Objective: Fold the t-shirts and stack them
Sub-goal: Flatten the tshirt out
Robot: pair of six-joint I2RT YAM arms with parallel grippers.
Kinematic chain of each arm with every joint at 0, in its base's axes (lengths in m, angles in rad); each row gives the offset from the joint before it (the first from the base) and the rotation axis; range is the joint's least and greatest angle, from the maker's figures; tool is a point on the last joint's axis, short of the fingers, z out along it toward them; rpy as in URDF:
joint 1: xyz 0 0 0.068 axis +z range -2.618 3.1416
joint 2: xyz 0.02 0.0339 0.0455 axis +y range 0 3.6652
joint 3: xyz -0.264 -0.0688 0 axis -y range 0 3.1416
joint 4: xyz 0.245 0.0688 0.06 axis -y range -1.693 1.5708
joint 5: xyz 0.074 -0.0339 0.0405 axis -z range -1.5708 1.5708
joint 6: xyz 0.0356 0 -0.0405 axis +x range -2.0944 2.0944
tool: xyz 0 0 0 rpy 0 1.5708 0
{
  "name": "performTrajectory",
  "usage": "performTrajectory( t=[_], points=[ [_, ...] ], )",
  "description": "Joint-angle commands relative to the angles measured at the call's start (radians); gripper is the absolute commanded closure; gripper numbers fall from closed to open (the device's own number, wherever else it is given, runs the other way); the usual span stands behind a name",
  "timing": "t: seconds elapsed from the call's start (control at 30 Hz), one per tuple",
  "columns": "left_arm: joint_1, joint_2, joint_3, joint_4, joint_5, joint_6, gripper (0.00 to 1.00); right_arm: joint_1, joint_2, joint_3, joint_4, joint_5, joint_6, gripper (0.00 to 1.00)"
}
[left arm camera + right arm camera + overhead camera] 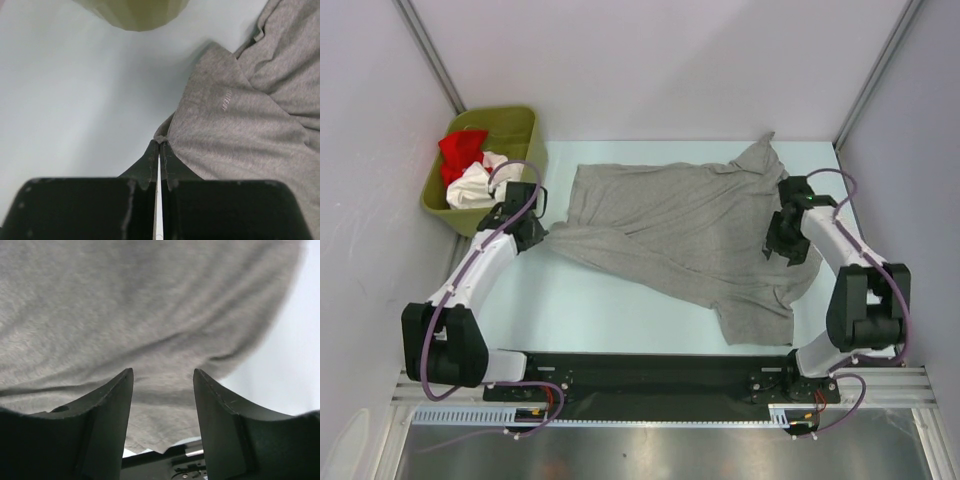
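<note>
Nothing folded yet: my left gripper (159, 144) pinches the spread grey t-shirt (670, 225), my right gripper (163, 376) gapes above it, other shirts (468, 170) wait in the bin (524, 140).

Your top cam sits high on the near side of the grey t-shirt (690, 230), looking down on all of it. Left wrist cam looks along its own fingers (145, 172), close in at the shirt's left edge, with the green bin (135, 12) just beyond. Right wrist cam is closer still, over the shirt's right side, and fabric nearly fills it. All three views share the shirt.
</note>
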Motion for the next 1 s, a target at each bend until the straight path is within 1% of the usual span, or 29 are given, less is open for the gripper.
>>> performTrajectory(
  t=[0.0, 0.07, 0.17, 0.2, 0.3, 0.33, 0.4, 0.43, 0.47, 0.5, 0.53, 0.57, 0.6, 0.63, 0.67, 0.73, 0.77, 0.8, 0.83, 0.87, 0.9, 0.93, 0.97],
  points=[
    [-0.023, -0.024, 0.014, 0.023, 0.009, 0.053, 1.0, 0.07, 0.108, 0.03, 0.12, -0.001, 0.024, 0.44],
    [-0.025, -0.033, 0.011, 0.023, 0.02, 0.065, 1.0, 0.092, 0.197, 0.051, 0.177, -0.004, 0.043, 0.44],
    [-0.025, -0.05, 0.013, 0.019, 0.027, 0.079, 1.0, 0.131, 0.286, 0.12, 0.201, 0.017, 0.049, 0.45],
    [-0.026, -0.057, 0.013, 0.019, 0.027, 0.08, 1.0, 0.141, 0.347, 0.148, 0.2, 0.028, 0.05, 0.45],
    [-0.026, -0.071, 0.005, 0.017, 0.003, 0.088, 1.0, 0.179, 0.459, 0.245, 0.197, 0.057, 0.064, 0.45],
    [-0.026, -0.07, 0.007, 0.017, -0.003, 0.093, 1.0, 0.188, 0.492, 0.304, 0.204, 0.053, 0.067, 0.45],
    [-0.025, -0.054, 0.023, 0.025, -0.019, 0.114, 1.0, 0.214, 0.548, 0.372, 0.217, 0.034, 0.077, 0.45],
    [-0.025, -0.05, 0.036, 0.025, -0.038, 0.12, 1.0, 0.222, 0.626, 0.427, 0.211, 0.02, 0.078, 0.44],
    [-0.025, -0.042, 0.056, 0.023, -0.048, 0.131, 1.0, 0.239, 0.666, 0.549, 0.197, 0.001, 0.077, 0.44],
    [-0.025, -0.041, 0.065, 0.022, -0.057, 0.136, 1.0, 0.247, 0.714, 0.632, 0.179, -0.01, 0.074, 0.44],
    [-0.025, -0.038, 0.074, 0.025, -0.081, 0.139, 1.0, 0.254, 0.793, 0.709, 0.127, -0.021, 0.069, 0.44],
    [-0.023, -0.031, 0.092, 0.025, -0.092, 0.145, 0.99, 0.263, 0.837, 0.883, 0.081, -0.027, 0.067, 0.44],
    [-0.023, -0.015, 0.103, 0.027, -0.097, 0.148, 1.0, 0.27, 0.869, 0.962, 0.029, -0.023, 0.076, 0.43],
    [-0.023, -0.008, 0.112, 0.017, -0.103, 0.151, 1.0, 0.268, 0.909, 1.026, -0.074, -0.012, 0.081, 0.41],
    [-0.023, -0.004, 0.126, 0.016, -0.101, 0.146, 1.0, 0.265, 0.906, 1.082, -0.105, 0.002, 0.081, 0.4],
    [-0.023, -0.002, 0.128, 0.013, -0.089, 0.137, 1.0, 0.251, 0.86, 1.049, -0.144, 0.014, 0.064, 0.35],
    [-0.023, -0.005, 0.119, 0.014, -0.063, 0.125, 1.0, 0.245, 0.781, 1.011, -0.144, 0.034, 0.058, 0.34],
    [-0.025, -0.007, 0.116, 0.016, -0.052, 0.122, 1.0, 0.233, 0.724, 0.907, -0.139, 0.04, 0.057, 0.29],
    [-0.025, -0.01, 0.11, 0.016, -0.04, 0.119, 1.0, 0.204, 0.67, 0.85, -0.116, 0.037, 0.052, 0.27],
    [-0.026, -0.01, 0.1, 0.016, -0.031, 0.114, 1.0, 0.187, 0.551, 0.79, -0.102, 0.013, 0.05, 0.24],
    [-0.028, -0.011, 0.097, 0.016, -0.026, 0.114, 1.0, 0.17, 0.493, 0.719, -0.087, -0.004, 0.049, 0.23],
    [-0.028, -0.013, 0.093, 0.014, -0.022, 0.114, 1.0, 0.135, 0.437, 0.599, -0.063, -0.035, 0.046, 0.23],
    [-0.028, -0.015, 0.087, 0.014, -0.02, 0.117, 1.0, 0.118, 0.371, 0.529, -0.055, -0.05, 0.047, 0.23]
  ],
)
